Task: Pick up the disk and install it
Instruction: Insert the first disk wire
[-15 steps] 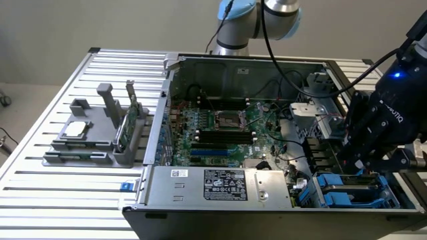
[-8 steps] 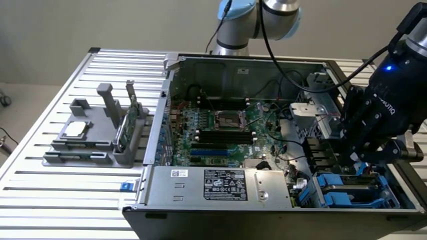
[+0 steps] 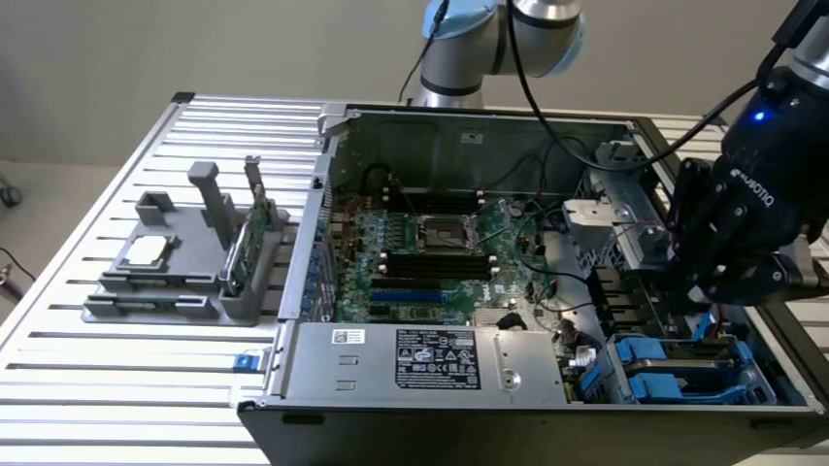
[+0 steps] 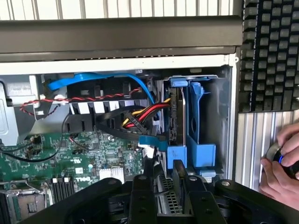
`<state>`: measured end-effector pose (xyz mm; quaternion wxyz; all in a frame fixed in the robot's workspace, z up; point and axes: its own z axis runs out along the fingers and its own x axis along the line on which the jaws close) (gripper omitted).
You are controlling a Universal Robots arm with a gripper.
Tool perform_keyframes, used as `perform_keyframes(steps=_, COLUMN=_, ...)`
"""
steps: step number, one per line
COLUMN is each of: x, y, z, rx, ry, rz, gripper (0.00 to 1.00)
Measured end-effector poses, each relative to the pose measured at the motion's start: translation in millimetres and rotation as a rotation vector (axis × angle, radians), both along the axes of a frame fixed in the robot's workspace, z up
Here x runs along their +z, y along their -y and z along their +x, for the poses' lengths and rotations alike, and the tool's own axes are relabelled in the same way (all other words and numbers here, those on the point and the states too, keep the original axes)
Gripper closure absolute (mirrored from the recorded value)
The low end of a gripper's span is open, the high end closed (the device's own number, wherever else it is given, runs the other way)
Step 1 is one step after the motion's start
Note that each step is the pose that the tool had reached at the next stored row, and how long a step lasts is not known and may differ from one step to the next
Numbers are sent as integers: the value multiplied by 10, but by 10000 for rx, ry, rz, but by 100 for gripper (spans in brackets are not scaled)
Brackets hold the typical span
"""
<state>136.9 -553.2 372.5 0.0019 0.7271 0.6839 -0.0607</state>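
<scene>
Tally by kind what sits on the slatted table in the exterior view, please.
Computer case: 1
Grey rack: 1
Silver chip: 1
Green circuit card: 1
Memory stick: 2
Total: 6

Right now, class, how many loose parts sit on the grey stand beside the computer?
4: a silver chip lying flat on the grey stand, two memory sticks in its front slots, and a green card standing on edge toward the exterior view's right. Others may hide behind it.
</scene>
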Motion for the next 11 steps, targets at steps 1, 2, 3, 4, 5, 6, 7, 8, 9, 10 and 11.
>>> perform_keyframes(steps=1, x=5, y=-4, z=10, rx=-2, ry=0, rz=-70, gripper=69)
perform_keyframes(steps=2, x=9, y=-7, z=17, rx=-5, ry=0, rz=-141, gripper=69)
perform_keyframes(steps=3, x=9, y=-13, z=20, rx=-10, ry=0, rz=-206, gripper=69)
perform_keyframes(steps=4, x=9, y=-20, z=22, rx=-16, ry=0, rz=-243, gripper=69)
perform_keyframes(steps=5, x=10, y=-31, z=24, rx=-19, ry=0, rz=-269, gripper=69)
perform_keyframes(steps=6, x=10, y=-45, z=26, rx=-19, ry=0, rz=-285, gripper=69)
perform_keyframes(steps=7, x=9, y=-63, z=29, rx=-20, ry=0, rz=-293, gripper=69)
perform_keyframes(steps=8, x=10, y=-81, z=33, rx=-19, ry=0, rz=-300, gripper=69)
perform_keyframes(steps=9, x=9, y=-96, z=38, rx=-20, ry=0, rz=-306, gripper=69)
perform_keyframes(steps=10, x=10, y=-104, z=48, rx=-21, ry=0, rz=-316, gripper=69)
perform_keyframes(steps=11, x=10, y=-105, z=65, rx=-22, ry=-1, rz=-329, gripper=69)
